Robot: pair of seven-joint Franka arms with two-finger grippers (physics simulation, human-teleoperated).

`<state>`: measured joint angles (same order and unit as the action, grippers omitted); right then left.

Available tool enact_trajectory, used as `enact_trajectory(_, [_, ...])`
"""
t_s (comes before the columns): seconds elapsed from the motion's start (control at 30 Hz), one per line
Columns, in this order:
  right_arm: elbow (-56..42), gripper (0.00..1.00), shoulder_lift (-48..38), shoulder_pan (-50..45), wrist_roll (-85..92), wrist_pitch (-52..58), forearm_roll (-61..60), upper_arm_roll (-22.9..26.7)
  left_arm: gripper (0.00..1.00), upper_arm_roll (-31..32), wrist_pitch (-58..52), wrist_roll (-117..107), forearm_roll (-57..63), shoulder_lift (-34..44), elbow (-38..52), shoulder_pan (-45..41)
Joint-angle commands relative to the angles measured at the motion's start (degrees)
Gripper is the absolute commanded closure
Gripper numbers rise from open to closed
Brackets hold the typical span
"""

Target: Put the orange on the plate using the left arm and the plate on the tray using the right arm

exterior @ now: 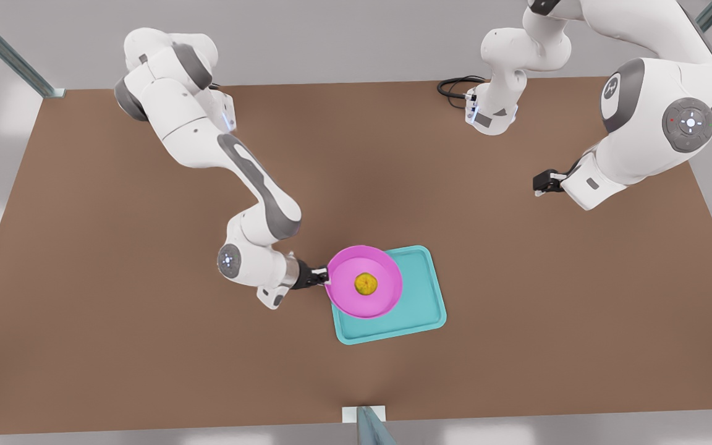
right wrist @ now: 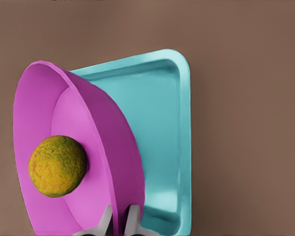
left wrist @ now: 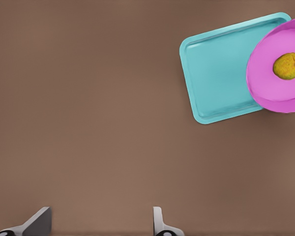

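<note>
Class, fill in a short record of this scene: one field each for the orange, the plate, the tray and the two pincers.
orange: sits in the middle of the plate
plate: magenta, carried over the tray, overhanging its edge on the front view's left
tray: teal, flat on the brown table
right pincer: shut on the plate's rim
left pincer: open, empty, waiting away from the tray at the front view's right

No readable text anywhere on the two-arm workbench.

No words, brand names or numbers can be read on the tray (exterior: 421,296), the plate (exterior: 387,296) or the table (exterior: 115,309). One arm (exterior: 646,93) at the front view's right bears a small white emblem (exterior: 611,88) on its grey joint, too small to make out.
</note>
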<state>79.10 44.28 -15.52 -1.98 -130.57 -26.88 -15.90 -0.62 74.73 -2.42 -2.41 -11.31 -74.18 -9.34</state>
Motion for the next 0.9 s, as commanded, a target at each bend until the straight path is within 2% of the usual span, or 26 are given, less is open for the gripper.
enact_trajectory(0.0, [-1.8, 0.79, 1.9, -0.4, -1.4, -1.5, 0.1, 0.0, 0.00, 0.2, 0.1, 0.3, 0.0, 0.0, 0.1, -0.1])
enact_trajectory(0.17, [-4.6, 0.79, 4.7, -1.4, -1.2, -3.5, 0.2, 0.0, 0.00, 0.3, 0.1, 0.3, 0.0, 0.0, 0.0, -0.1])
enact_trajectory(0.2, [-4.6, 0.32, 4.7, -1.5, -1.2, -3.5, 0.2, 0.0, 0.00, 0.3, 0.1, 0.3, 0.1, 0.0, 0.0, -0.1])
enact_trajectory(0.23, [-4.3, 0.00, 4.6, -1.6, -1.1, -4.6, -0.1, 0.0, 0.00, 0.3, 0.1, 0.3, 0.1, 0.0, 0.0, -0.1])
enact_trajectory(0.43, [-4.5, 0.00, 2.6, -1.7, -0.4, -4.6, 0.4, 0.0, 0.00, 0.3, 0.7, 0.3, 0.1, -0.6, 0.0, -0.1])
enact_trajectory(0.47, [-3.6, 0.00, -0.5, -1.7, 0.0, -2.0, 1.6, 3.0, 0.00, 0.3, 0.5, 0.3, 0.1, -0.6, 0.0, -0.1])
enact_trajectory(0.5, [-3.4, 0.00, -3.7, -1.4, 6.6, 14.4, 4.8, 9.0, 0.00, 0.3, 0.2, 0.3, 0.1, -0.6, 0.0, -0.1])
enact_trajectory(0.53, [-4.0, 0.00, -7.4, -1.2, 15.7, 33.3, 10.1, 17.1, 0.00, 0.3, 0.3, 0.3, 0.0, -0.8, 0.0, -0.1])
enact_trajectory(0.57, [-4.0, 0.00, -13.0, -0.1, 20.4, 44.8, 19.6, 21.6, 0.00, 0.3, 0.3, 0.3, -0.1, -0.8, 0.1, -0.1])
enact_trajectory(0.6, [-3.4, 0.00, -21.9, 2.6, 20.8, 48.3, 29.4, 21.9, 0.00, 0.3, 0.3, 0.3, -0.1, -0.8, 0.1, -0.1])
enact_trajectory(0.67, [-1.7, 0.00, -31.5, 3.6, 20.5, 50.0, 35.9, 21.9, 0.00, 0.3, 0.3, 0.2, 0.0, -0.8, 0.0, -0.1])
enact_trajectory(0.73, [1.0, 0.00, -35.0, 4.4, 20.3, 50.3, 36.2, 21.9, 0.00, 0.3, 0.4, 0.3, 0.0, -0.9, 0.1, 0.0])
enact_trajectory(0.87, [1.7, 0.00, -35.3, 5.1, 20.4, 50.3, 35.8, 21.9, 0.00, 0.3, 0.1, 0.5, 0.2, -1.8, 1.2, 0.0])
